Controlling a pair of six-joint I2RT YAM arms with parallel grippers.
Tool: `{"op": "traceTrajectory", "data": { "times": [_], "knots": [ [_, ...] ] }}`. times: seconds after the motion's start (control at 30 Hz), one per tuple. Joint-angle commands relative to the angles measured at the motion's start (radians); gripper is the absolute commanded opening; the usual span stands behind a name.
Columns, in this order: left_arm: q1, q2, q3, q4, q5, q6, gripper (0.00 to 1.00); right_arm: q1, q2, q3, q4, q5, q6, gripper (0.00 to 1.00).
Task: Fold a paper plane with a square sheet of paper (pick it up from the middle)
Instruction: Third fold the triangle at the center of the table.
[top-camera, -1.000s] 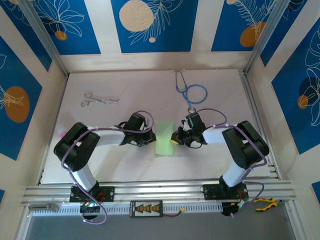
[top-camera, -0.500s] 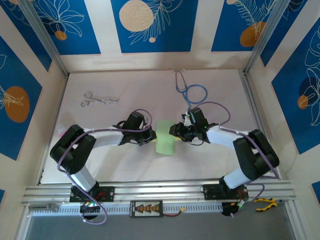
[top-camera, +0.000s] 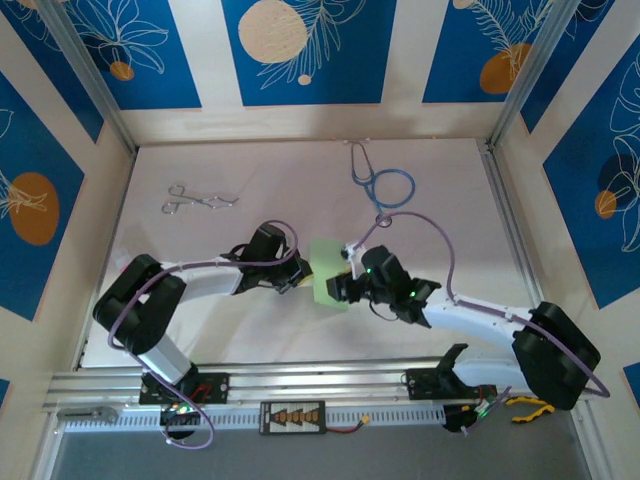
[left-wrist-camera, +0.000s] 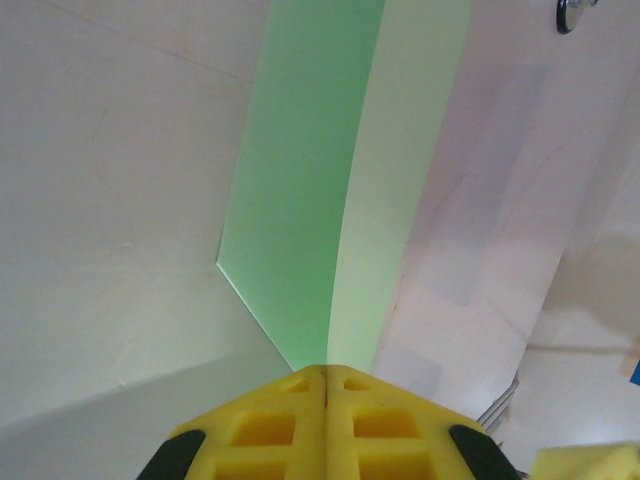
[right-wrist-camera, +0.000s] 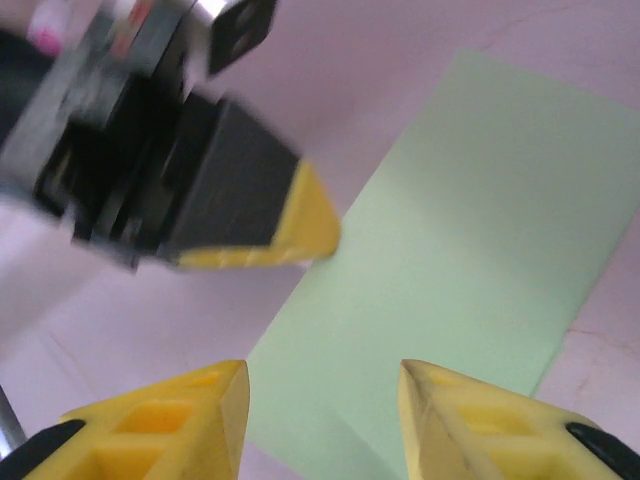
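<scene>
The square sheet of paper (top-camera: 326, 262), pale green and folded into a narrow strip, lies at the table's middle. In the left wrist view the paper (left-wrist-camera: 330, 200) rises to a ridge that runs into my left gripper (left-wrist-camera: 326, 375), whose yellow jaws are shut on that fold. From above, the left gripper (top-camera: 303, 273) sits at the strip's left edge. My right gripper (top-camera: 341, 288) hovers open over the strip's near right part. Its wrist view has the paper (right-wrist-camera: 470, 230) between and beyond the spread jaws of the right gripper (right-wrist-camera: 322, 385), with the left gripper (right-wrist-camera: 300, 228) just past them.
A blue stethoscope (top-camera: 384, 184) lies at the back right, its chest piece (left-wrist-camera: 575, 10) beyond the paper. Metal forceps (top-camera: 201, 200) lie at the back left. A metal rail (top-camera: 320, 382) runs along the near edge.
My right gripper has let go and opened, and its arm has swung up and leftward to the paper's near right part. The left gripper stays shut on the fold.
</scene>
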Motion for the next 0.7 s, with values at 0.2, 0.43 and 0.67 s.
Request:
{"op": "traceTrajectory", "data": {
  "times": [0.2,0.43,0.67],
  "knots": [
    [0.002,-0.019,-0.002,0.011,-0.001,-0.026,0.0,0.224,0.004,-0.03,0.124,0.222,-0.386,0.46],
    [0.002,-0.026,-0.002,0.005,0.003,-0.028,0.0,0.296,0.083,0.002,0.111,0.358,-0.425,0.47],
    [0.003,-0.029,-0.004,0.01,0.01,-0.027,0.0,0.325,0.184,-0.004,0.196,0.46,-0.477,0.47]
  ]
}}
